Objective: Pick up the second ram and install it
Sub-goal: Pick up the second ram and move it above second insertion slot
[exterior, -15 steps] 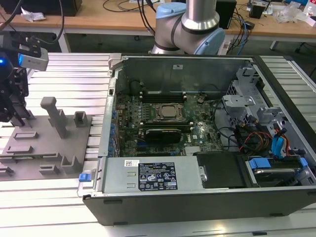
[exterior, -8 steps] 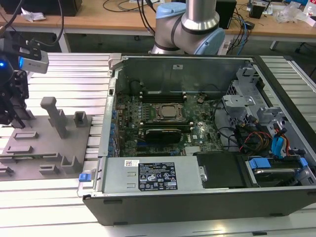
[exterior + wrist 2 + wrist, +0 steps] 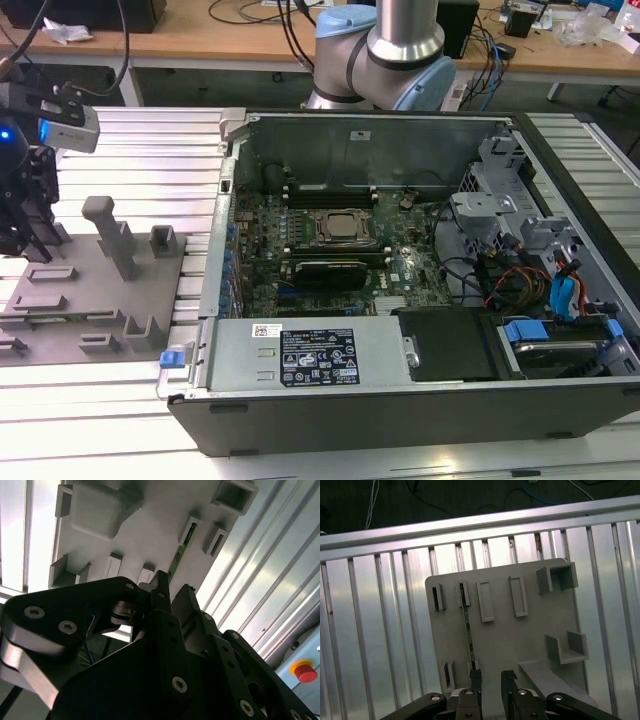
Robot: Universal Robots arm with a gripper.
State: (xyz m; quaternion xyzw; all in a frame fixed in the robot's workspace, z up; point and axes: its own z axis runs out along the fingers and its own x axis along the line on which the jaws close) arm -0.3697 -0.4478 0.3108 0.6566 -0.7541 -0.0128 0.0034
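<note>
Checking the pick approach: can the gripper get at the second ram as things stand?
Probably yes. The gripper hangs open above the grey holder, where the second ram stands on edge, uncovered; it lines up nearer one finger than the gap.

Green ram (image 3: 468,630), grey fixture plate (image 3: 505,640), black claw (image 3: 491,675), silver ribbed table (image 3: 370,630).

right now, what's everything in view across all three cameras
slatted table: one, silver, across the exterior view
fixture plate: one, grey, on the table, exterior view's left
ram stick: one, green, on edge in slots of the plate
computer case: one, black, open, exterior view's right
motherboard: one, green, inside the case
button: one, red, on a pale blue box
robot arm: one, silver and light blue, behind the case
hand: one, black, fingers open, above the plate by the ram stick
</note>
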